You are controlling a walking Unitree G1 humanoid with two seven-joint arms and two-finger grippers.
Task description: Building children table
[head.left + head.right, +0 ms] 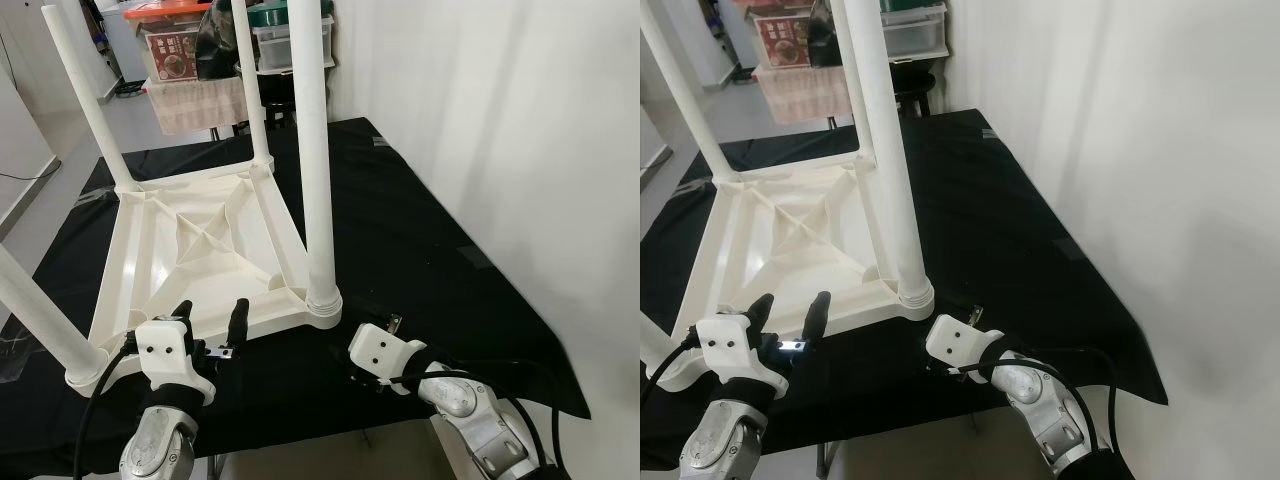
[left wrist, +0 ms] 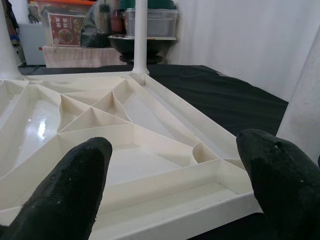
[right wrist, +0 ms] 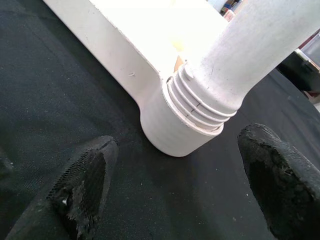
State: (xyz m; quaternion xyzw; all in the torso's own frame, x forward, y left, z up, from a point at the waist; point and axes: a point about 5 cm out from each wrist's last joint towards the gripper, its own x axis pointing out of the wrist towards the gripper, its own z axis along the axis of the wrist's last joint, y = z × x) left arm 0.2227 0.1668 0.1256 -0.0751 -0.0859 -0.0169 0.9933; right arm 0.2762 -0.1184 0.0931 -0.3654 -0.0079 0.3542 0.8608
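— Any writing you can read from here?

— Only a red printed label [image 1: 172, 52] on the storage boxes [image 1: 290, 35] at the back — too small to read.

— And the surface?

— Black cloth [image 1: 420, 240], white wall just beside it. The white children's table [image 1: 205, 250] lies upside down on it, legs up.

— The pincers?

— Left pincer [image 1: 210, 318] spread open at the table's near edge; right pincer [image 3: 185, 180] open too, beside the near corner leg [image 1: 312, 150] — holding nothing.
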